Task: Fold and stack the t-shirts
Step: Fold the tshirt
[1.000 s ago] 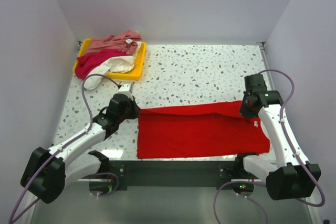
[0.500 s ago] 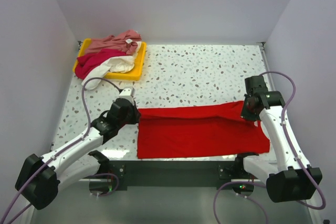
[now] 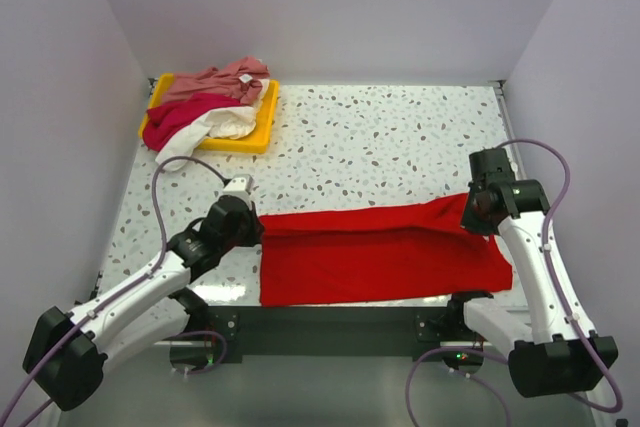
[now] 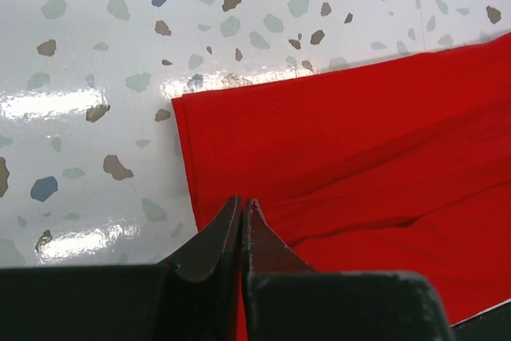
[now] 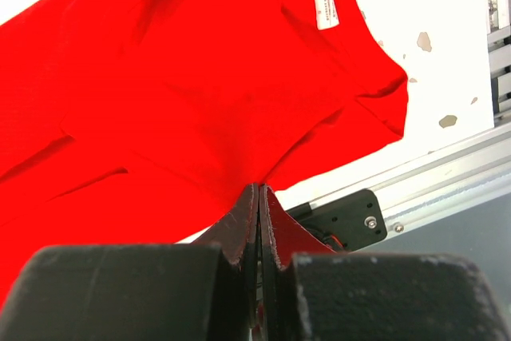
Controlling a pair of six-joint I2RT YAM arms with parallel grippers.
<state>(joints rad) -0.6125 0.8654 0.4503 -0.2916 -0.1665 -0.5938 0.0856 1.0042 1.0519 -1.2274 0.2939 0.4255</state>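
Two grips, both pinched shut on red t-shirt [image 3: 390,257]: left end effector [image 3: 256,229] at its 9 o'clock end, right end effector [image 3: 472,213] at 3 o'clock end. Long axis 9-to-3 across near counter [image 3: 380,137]; loose hem toward 6 o'clock; neither arm nearer.

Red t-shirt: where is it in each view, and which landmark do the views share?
Top external: red t-shirt spread low in the centre.
Left wrist: red t-shirt fills the right side.
Right wrist: red t-shirt fills the upper left.
Shared landmark: speckled table top.
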